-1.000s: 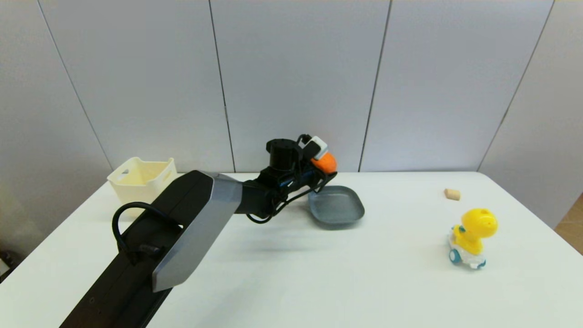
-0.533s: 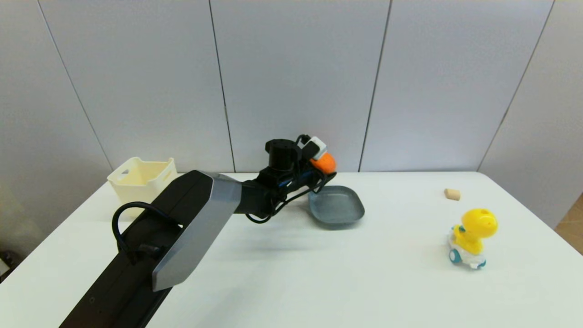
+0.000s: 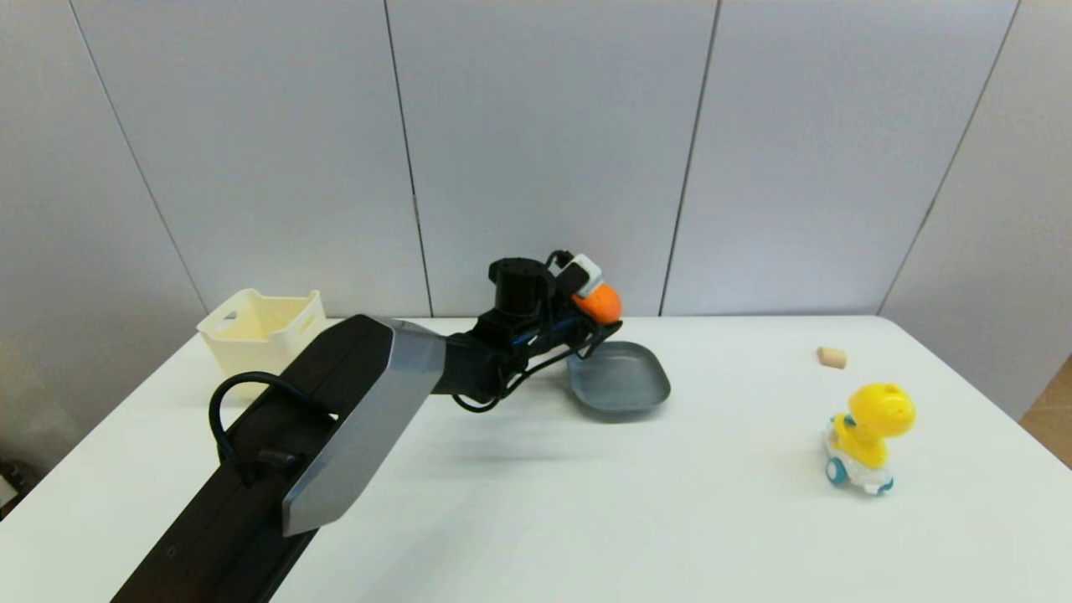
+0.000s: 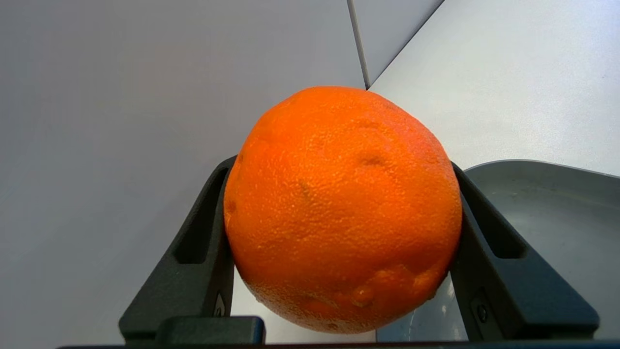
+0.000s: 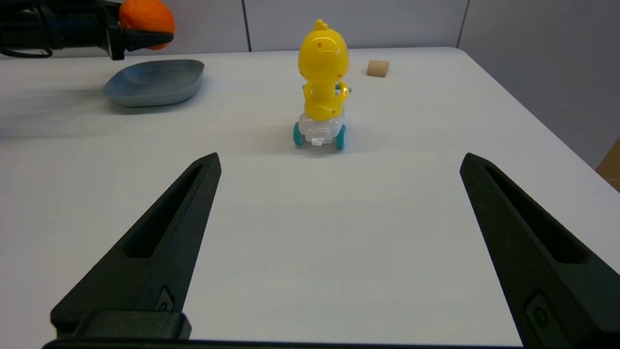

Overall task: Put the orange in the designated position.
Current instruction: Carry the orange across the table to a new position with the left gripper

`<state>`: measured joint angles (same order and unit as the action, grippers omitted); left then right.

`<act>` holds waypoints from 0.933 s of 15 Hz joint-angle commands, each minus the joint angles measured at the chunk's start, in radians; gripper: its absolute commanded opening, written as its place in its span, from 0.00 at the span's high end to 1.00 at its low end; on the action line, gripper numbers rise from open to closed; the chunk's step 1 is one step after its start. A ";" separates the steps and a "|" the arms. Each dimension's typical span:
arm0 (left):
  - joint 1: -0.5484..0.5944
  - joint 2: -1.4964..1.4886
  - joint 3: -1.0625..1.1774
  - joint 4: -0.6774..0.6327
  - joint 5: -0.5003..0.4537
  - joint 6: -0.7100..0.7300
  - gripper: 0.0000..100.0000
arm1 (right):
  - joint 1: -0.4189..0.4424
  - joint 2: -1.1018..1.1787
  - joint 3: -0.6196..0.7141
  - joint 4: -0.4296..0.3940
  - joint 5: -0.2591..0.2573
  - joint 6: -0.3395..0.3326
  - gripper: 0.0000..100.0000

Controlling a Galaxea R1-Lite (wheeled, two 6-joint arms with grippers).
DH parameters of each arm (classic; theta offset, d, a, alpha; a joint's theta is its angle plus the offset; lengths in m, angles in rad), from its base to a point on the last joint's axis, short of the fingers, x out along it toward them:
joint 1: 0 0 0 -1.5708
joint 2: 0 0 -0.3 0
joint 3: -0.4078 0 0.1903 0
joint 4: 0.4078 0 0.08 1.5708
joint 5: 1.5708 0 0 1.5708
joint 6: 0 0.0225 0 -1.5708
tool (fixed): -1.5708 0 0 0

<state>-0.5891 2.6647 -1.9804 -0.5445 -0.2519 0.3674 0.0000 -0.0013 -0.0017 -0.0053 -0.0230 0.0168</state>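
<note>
You are looking at one orange (image 4: 342, 208), and the left end effector (image 4: 342, 271) is gripping it, one black finger (image 4: 198, 252) pressing each side of the fruit. In the head view the left end effector is holding the orange (image 3: 600, 303) in the air above the far left rim of the single grey plate (image 3: 624, 381), clear of its surface. From the right wrist view you are seeing the same fruit (image 5: 147, 16) hanging over that plate (image 5: 155, 81).

The right end effector (image 5: 339, 165) is sitting low over the near part of the worktop (image 3: 586, 502), its two fingers spread wide with nothing between them.

Elsewhere on the worktop you are counting one yellow dinosaur toy car (image 3: 867, 437) standing upright toward the right side, one small cork (image 3: 831, 358) lying beyond it, well apart from the plate, and one cream basket (image 3: 261, 328) sitting at the far left corner.
</note>
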 commanded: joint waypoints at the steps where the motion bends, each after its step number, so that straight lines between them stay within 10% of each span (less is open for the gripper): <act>1: 0.000 0.000 0.000 -0.003 -0.001 0.002 1.00 | 0.000 0.000 0.000 -0.001 0.000 0.000 0.00; 10: 0.000 0.008 0.000 -0.003 -0.003 -0.015 1.00 | 0.000 0.000 0.000 -0.001 0.000 0.000 0.00; 11: 0.000 0.009 0.000 -0.003 -0.003 -0.013 0.00 | 0.000 0.000 0.000 -0.001 0.000 0.000 0.00; 14: 0.000 0.011 0.000 -0.003 -0.003 -0.013 0.00 | 0.000 0.000 0.000 -0.001 0.000 0.000 0.00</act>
<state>-0.5891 2.6723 -1.9804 -0.5453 -0.2530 0.3530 0.0000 -0.0013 -0.0017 -0.0053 -0.0230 0.0168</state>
